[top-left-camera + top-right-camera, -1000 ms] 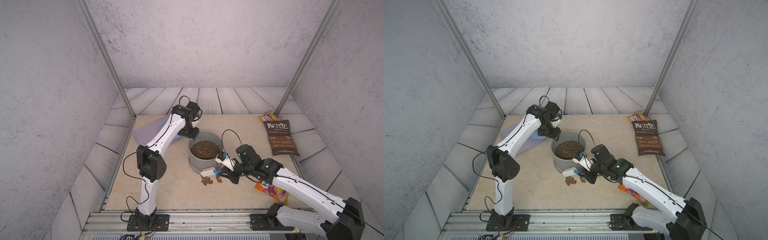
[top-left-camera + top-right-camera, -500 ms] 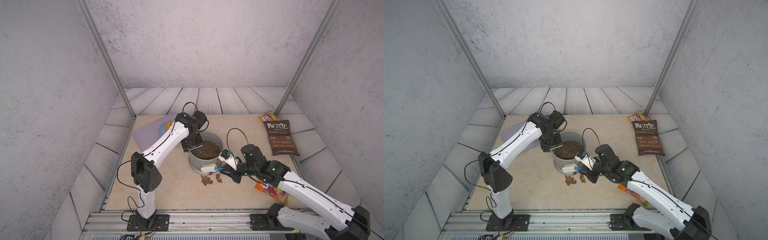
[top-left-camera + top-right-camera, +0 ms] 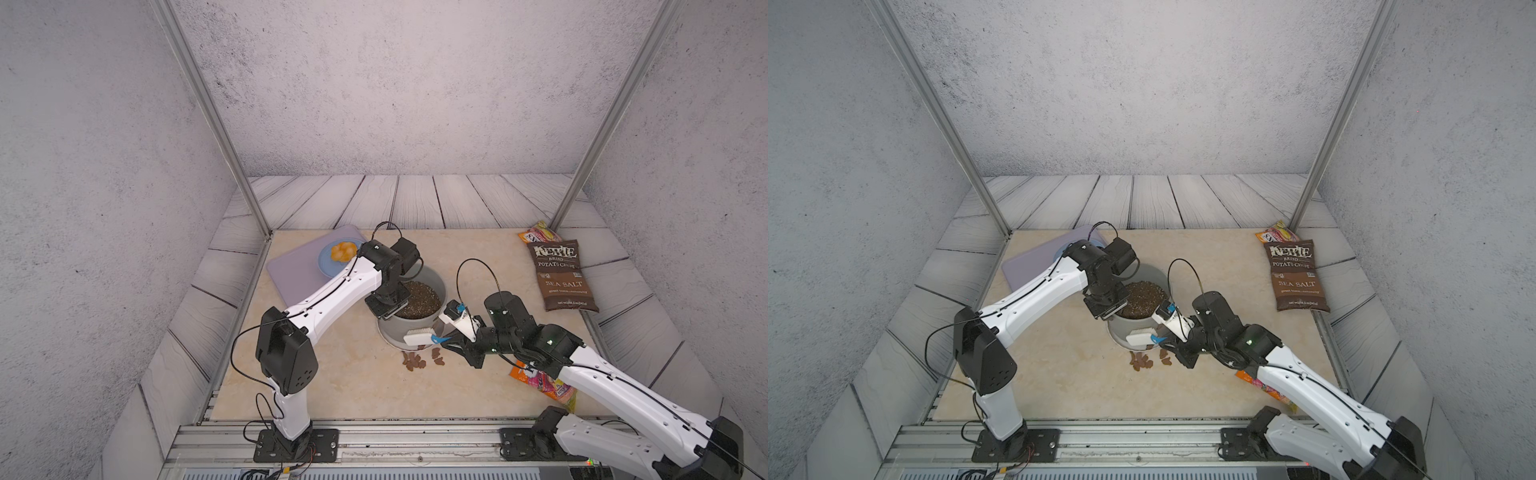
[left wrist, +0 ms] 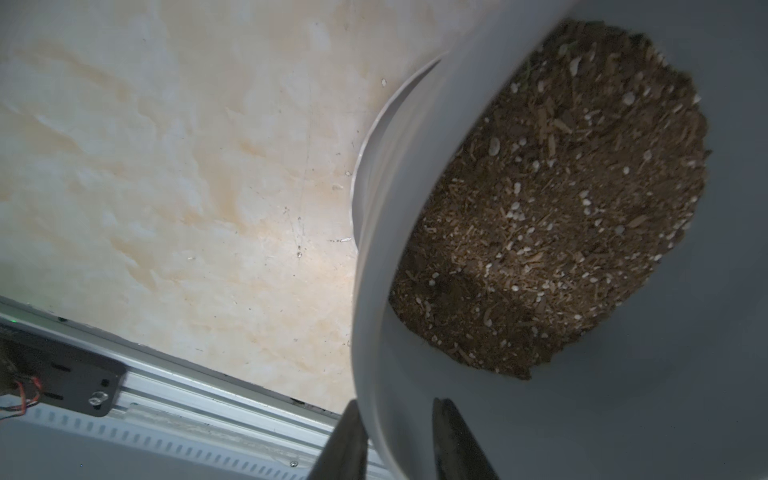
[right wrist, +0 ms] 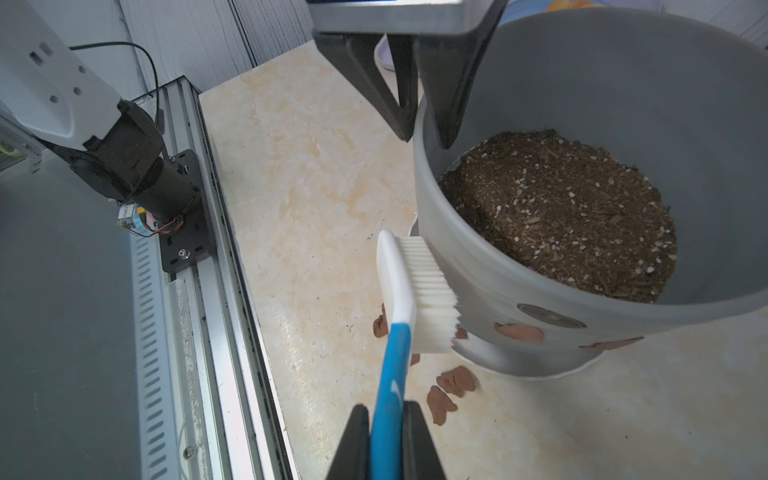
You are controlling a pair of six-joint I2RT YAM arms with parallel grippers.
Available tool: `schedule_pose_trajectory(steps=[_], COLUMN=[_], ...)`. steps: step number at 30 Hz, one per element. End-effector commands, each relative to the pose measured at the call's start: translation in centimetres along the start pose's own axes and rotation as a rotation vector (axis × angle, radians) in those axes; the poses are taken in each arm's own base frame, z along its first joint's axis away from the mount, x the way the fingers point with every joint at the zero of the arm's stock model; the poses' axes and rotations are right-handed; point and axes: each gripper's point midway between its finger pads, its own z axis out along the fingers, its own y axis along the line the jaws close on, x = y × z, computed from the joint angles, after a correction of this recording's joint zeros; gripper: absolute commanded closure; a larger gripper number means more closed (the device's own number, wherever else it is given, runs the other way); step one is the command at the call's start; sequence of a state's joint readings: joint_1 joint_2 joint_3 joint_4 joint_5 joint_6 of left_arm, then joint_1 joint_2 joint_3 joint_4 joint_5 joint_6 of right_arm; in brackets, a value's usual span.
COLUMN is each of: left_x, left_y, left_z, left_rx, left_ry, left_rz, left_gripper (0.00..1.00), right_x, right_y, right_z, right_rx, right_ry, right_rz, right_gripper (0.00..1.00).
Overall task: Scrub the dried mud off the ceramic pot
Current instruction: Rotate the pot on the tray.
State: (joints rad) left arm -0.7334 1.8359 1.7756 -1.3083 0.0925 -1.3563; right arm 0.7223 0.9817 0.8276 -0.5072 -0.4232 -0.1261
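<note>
Right of centre in a top view, the right gripper (image 3: pixel 451 340) pinches the blue handle of the brush (image 3: pixel 419 336), with the bristles against the ceramic pot (image 3: pixel 392 326) at frame centre. Dried mud (image 5: pixel 519 332) is still stuck to the wall, and loose clumps lie on the table (image 3: pixel 332 386). Change: the left gripper (image 4: pixel 395 424) has swung in from behind the pot and is now closing on its rim. Judgement: once the pot is braced, firmer scrubbing is possible.

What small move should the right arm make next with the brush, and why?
Probably a short stroke of the brush along the wall of the ceramic pot, toward the dried mud stuck beside its bristles. The right pincer grips the handle, the bristles meet the wall, the left pincer is closing on the rim, and loose clumps lie on the table.
</note>
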Motion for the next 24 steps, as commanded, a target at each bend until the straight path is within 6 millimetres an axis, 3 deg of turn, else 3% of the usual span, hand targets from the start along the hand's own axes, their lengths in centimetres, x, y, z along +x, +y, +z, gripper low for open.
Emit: schedule_pose_trajectory(steps=[1,11,15,24], left_x=[0.4,0.2,-0.3,-3.6], left_y=[-0.1,-0.4,-0.2,0.0], left_z=[1.1,1.5,1.6,0.5], left_rx=[-0.021,-0.042,-0.067,-0.127], left_ry=[0.022,0.021,0.008,-0.076], left_rz=[-0.026,-0.01,0.007,0.137], left_gripper=[0.76,0.93,0.95,0.99], right_x=[-0.5,-1.2,-1.5,-2.0], right_y=[-0.2,0.3,0.3,-0.1], right_z=[-0.4,-0.2,0.0,0.3], right_rx=[0.018,-0.016,-0.028,-0.018], right_ry=[-0.038,-0.072,-0.08,-0.084], right_rz=[0.001,0.008,0.008,-0.011], right_gripper=[1.0,1.0,1.0,1.0])
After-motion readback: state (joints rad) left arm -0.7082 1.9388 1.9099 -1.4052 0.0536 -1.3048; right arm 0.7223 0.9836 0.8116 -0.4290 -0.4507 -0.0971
